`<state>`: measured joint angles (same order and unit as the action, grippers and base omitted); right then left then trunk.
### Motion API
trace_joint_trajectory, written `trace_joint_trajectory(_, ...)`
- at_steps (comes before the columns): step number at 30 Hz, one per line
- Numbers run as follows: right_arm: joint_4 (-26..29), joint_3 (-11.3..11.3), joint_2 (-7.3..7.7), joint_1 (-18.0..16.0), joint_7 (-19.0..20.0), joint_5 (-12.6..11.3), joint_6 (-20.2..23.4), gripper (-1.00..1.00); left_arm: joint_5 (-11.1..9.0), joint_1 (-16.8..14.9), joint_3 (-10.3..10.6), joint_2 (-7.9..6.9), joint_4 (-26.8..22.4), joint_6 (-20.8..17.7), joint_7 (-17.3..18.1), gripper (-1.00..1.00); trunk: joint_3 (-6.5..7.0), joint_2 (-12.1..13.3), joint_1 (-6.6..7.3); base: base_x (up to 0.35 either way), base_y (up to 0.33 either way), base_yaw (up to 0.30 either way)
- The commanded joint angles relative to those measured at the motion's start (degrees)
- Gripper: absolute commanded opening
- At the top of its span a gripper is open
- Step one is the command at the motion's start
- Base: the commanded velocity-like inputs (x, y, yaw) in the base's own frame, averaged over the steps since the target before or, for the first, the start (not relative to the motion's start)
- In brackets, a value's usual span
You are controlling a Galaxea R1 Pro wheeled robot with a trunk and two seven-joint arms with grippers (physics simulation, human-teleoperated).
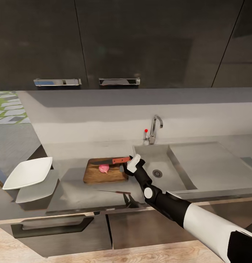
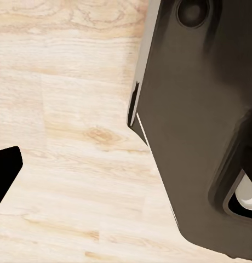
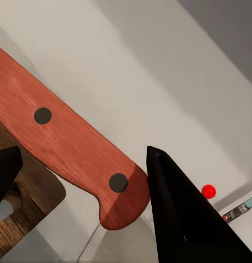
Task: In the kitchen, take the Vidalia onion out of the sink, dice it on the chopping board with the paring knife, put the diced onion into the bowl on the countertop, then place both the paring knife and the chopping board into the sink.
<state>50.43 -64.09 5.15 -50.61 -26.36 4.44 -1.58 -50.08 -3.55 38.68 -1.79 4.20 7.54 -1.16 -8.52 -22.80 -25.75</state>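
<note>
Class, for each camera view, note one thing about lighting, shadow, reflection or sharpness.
Head view: the glossy countertop mirrors the bowl. Right wrist view: the paring knife handle looks sharp, the right gripper fingers pure black. Left wrist view: evenly lit pale wooden floor, soft grain.

Even soft rendered light, faint shadows under the chopping board (image 1: 105, 171), mild blur, dim upper cabinets (image 1: 126, 40)

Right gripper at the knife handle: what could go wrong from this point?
1. In the right wrist view the right gripper has its fingers spread around the paring knife handle's rounded end, so a grip there on only the tip may let the blade swing.
2. The knife is held above the chopping board just behind the Vidalia onion; a clumsy move could knock the onion.
3. The board's right end sits beside the sink, so a nudge could tip it in.
</note>
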Motion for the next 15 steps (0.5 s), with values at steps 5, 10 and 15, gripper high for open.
trace_joint_trajectory(5,-2.37,-0.21,-1.25,-0.1,-0.27,0.13,0.0,-1.0,-0.1,-0.05,0.36,0.03,0.11,0.2,-0.07,1.0,-0.12,-0.12,-0.03,0.0,0.0,0.0)
trace_joint_trajectory(10,-5.36,-0.17,-2.96,-0.1,-0.27,0.2,-0.04,-1.0,-0.1,-0.05,0.36,0.03,0.11,0.2,-0.02,1.0,-0.12,-0.12,-0.03,0.0,0.0,0.0)
trace_joint_trajectory(15,-5.93,-0.16,-3.24,-0.1,-0.27,0.22,-0.04,-1.0,-0.1,-0.05,0.41,0.03,0.11,0.2,0.01,1.0,-0.12,-0.12,-0.03,0.024,0.0,0.0)
